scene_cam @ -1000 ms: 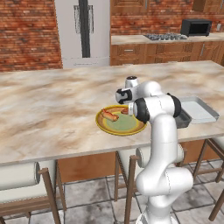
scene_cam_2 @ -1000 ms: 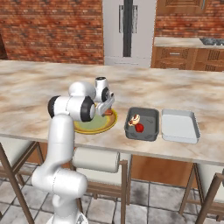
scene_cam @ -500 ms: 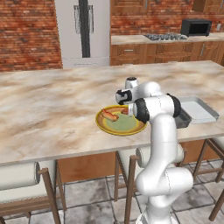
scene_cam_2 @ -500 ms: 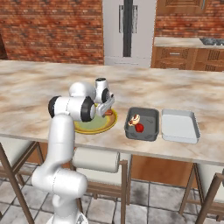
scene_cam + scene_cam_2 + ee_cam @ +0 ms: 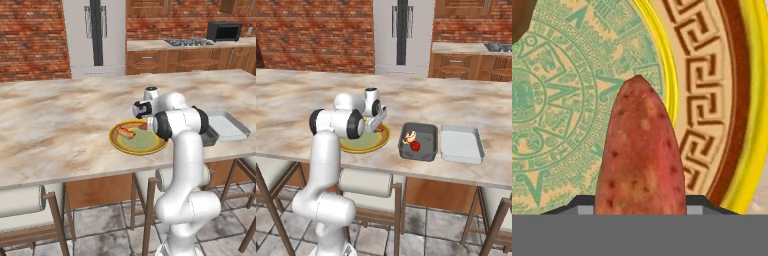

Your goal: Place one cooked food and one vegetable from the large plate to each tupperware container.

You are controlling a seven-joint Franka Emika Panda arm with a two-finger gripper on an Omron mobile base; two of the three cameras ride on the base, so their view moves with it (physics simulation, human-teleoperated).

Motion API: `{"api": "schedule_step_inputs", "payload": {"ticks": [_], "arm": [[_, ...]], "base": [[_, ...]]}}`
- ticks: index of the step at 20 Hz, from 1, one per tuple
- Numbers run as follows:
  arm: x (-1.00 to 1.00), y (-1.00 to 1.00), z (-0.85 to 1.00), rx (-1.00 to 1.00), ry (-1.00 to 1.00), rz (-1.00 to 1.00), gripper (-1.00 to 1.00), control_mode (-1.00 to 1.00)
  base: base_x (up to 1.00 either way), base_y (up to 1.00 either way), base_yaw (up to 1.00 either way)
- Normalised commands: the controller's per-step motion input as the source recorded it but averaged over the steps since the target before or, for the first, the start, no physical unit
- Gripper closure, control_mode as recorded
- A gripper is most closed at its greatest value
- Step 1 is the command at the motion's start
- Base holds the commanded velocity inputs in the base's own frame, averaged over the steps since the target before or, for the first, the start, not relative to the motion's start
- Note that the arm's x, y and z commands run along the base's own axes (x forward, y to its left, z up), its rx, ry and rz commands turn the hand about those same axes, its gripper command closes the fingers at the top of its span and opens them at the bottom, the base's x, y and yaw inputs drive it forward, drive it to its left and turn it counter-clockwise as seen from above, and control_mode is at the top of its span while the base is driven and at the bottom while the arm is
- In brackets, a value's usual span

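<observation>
Sweet potato (image 5: 641, 155) lengthwise, tip outward

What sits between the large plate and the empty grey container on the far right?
In the right base view, the other tupperware container lies between the large plate and the empty one; it holds two food pieces.

The robot arm (image 5: 186, 150) is built of smooth, rounded white segments joined by dark, nearly black bands at the joints, widening into a bulbous white base section low down. A thick black ring marks the elbow joint (image 5: 331, 123), flanked by glossy white shells. At the wrist, a short white cylinder with a dark cap (image 5: 371, 91) sits above a grey-and-black hand unit (image 5: 141, 108).
</observation>
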Motion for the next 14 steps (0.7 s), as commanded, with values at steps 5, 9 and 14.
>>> {"api": "schedule_step_inputs", "payload": {"ticks": [5,9,14], "arm": [[-0.73,-0.49,0.67,0.00,-0.15,-0.13,1.00,-1.00],[-0.94,-0.85,0.83,0.00,-0.23,-0.16,1.00,-1.00],[-0.77,-1.00,0.62,0.00,-0.24,-0.21,1.00,-1.00]], "base": [[0.00,0.00,0.00],[0.00,0.00,0.00],[0.00,0.00,0.00]]}}
